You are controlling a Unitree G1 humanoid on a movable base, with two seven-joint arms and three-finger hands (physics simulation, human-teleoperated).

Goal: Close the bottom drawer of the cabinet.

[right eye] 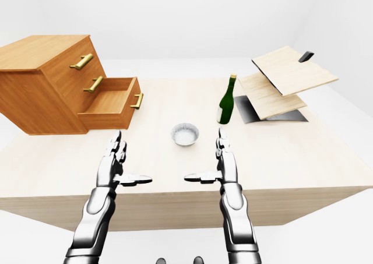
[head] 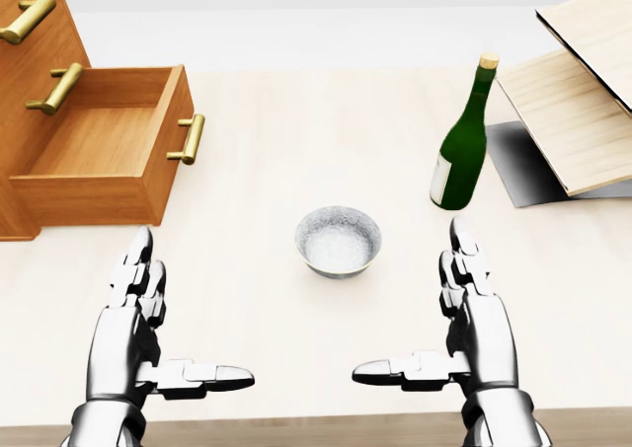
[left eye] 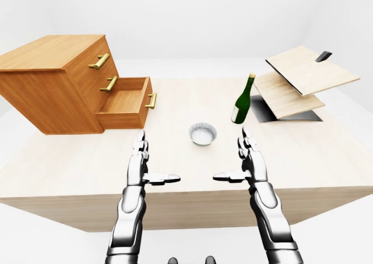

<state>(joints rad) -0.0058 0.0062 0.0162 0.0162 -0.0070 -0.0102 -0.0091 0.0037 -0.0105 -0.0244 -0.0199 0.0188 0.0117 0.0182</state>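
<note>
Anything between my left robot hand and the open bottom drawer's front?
Nothing visible. The left robot hand hovers open over bare table, just below the bottom drawer. The bowl and bottle sit off to the right.

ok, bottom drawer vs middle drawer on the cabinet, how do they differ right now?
The bottom drawer is pulled far out of the cabinet, while the middle drawer sits flush and closed. The bottom drawer's bare inside shows with nothing in it; the middle drawer shows only its face. The bottom drawer's handle therefore stands nearer the bowl than the middle drawer's handle. Both share the same wood and brass bar handles.
</note>
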